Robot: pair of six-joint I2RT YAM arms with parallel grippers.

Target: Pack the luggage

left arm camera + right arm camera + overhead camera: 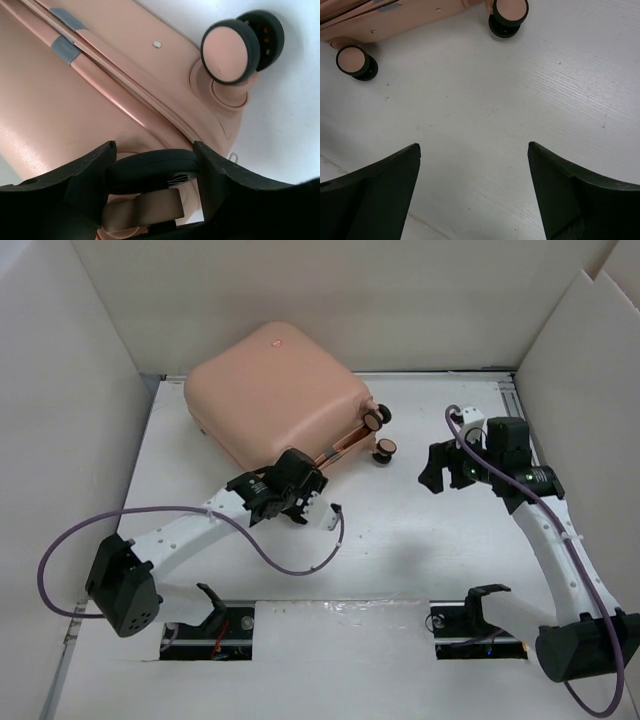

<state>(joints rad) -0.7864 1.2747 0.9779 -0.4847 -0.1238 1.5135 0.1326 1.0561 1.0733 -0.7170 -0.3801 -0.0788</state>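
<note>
The pale pink luggage (275,390) lies closed at the back left of the table, its wheeled end facing right. My left gripper (293,483) is at its near right corner, shut on a black-tyred luggage wheel (150,172) that fills the gap between both fingers. A second wheel (230,47) shows beyond it, and grey tape strips (64,47) sit on the shell seam. My right gripper (440,465) hangs open and empty over bare table, right of the two free wheels (380,436). Its wrist view shows the shell edge (395,20) and wheels (351,61).
White cardboard walls (60,390) enclose the table on the left, back and right. Purple cables (290,565) loop from both arms over the table. Two cut-out slots (210,625) sit at the near edge by the arm bases.
</note>
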